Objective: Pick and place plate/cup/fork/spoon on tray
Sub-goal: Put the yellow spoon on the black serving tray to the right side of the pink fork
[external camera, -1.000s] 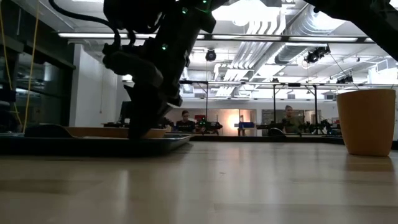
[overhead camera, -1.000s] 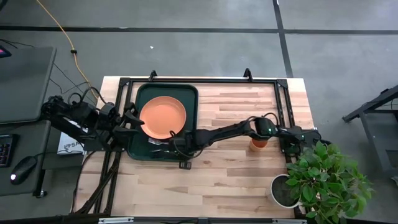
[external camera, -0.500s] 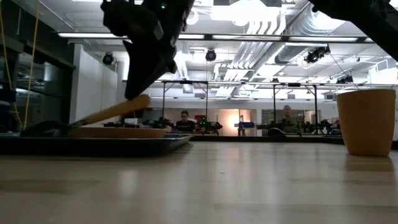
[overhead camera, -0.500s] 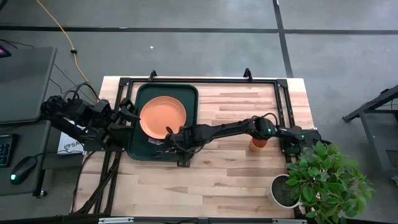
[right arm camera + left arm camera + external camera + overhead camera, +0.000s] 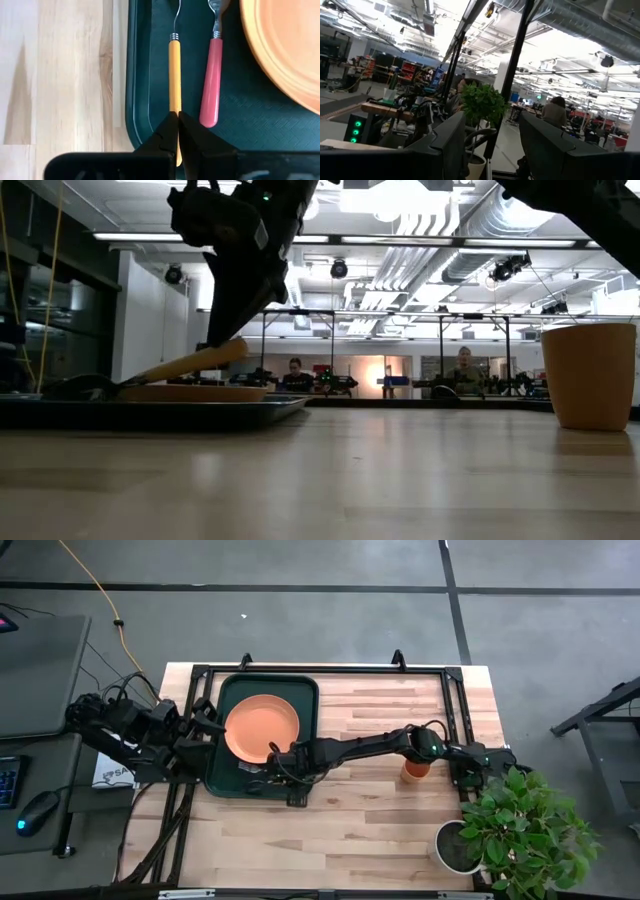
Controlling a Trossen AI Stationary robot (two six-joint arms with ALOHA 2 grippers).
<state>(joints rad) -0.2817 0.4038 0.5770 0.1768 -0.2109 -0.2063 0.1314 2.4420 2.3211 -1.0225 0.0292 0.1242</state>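
The orange plate [image 5: 262,728] lies on the dark green tray [image 5: 228,690] at the table's far left. The spoon [image 5: 174,70] and the pink-handled fork [image 5: 212,80] lie side by side on the tray's near part, beside the plate. My right gripper [image 5: 279,762] is over the tray's near edge, shut on the spoon. The orange cup [image 5: 416,769] stands upright on the table at the right, by the right arm's base. My left gripper [image 5: 208,727] is open and empty at the tray's left edge. My right gripper pinches the spoon's orange handle near its free end [image 5: 174,107] between its two fingers, which come from above, pointing down. The handle end [image 5: 225,352] is raised and the spoon slants down, with its bowl end low at the tray [image 5: 110,387].
A grey pot with a green plant [image 5: 520,825] stands at the table's near right corner. Black frame rails [image 5: 455,710] run along the table's far, left and right sides. Bare wood [image 5: 350,820] lies between the tray and the cup.
My right gripper has gone up from the tray, still shut on the spoon's handle. The handle end has lifted and the spoon has tipped, its bowl end staying low at the tray. My left gripper has drawn back a little toward the table's left edge.
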